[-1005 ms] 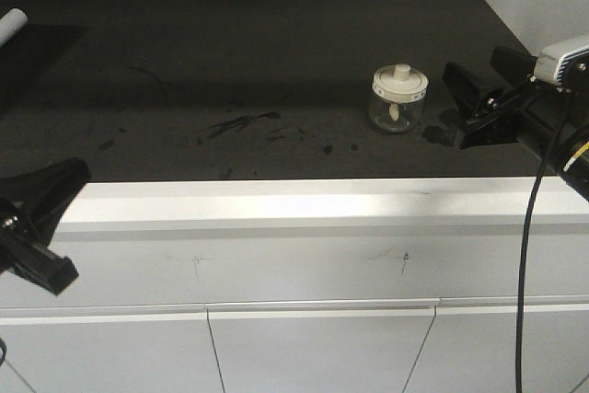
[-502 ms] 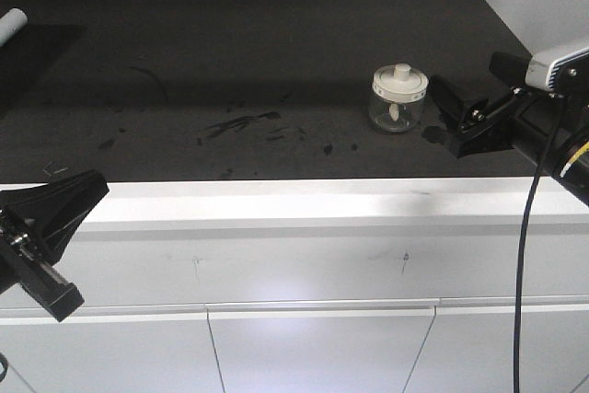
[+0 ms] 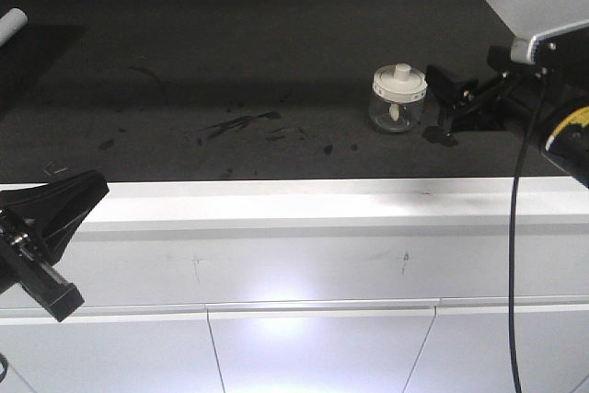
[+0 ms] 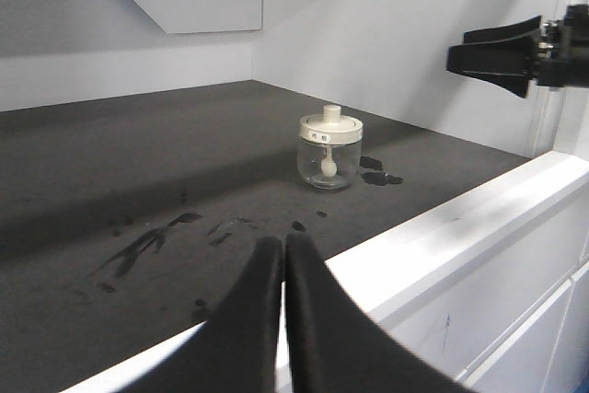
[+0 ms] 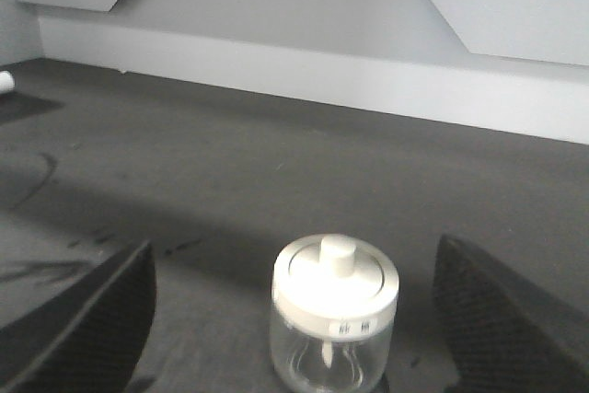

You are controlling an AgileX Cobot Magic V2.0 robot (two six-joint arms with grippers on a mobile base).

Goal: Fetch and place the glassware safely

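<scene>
Just ahead of the right gripper (image 3: 440, 106), the jar (image 5: 327, 361) is clear glass with a cream-white lid (image 5: 335, 284) bearing small dark rim markings. The gripper's fingers (image 5: 92, 319) are black, finely cross-hatched. Beneath it the countertop (image 3: 230, 34) is matte black with darker smudges (image 3: 239, 123); the cabinet doors (image 3: 313, 347) below are plain white.

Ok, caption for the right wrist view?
Open right gripper frames the lidded glass jar on the dark countertop.

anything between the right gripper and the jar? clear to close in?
Nothing visible. The right gripper is open just beside the jar, with only stained black countertop between them. In the right wrist view the jar sits centred between the two fingers, not yet touched.
</scene>
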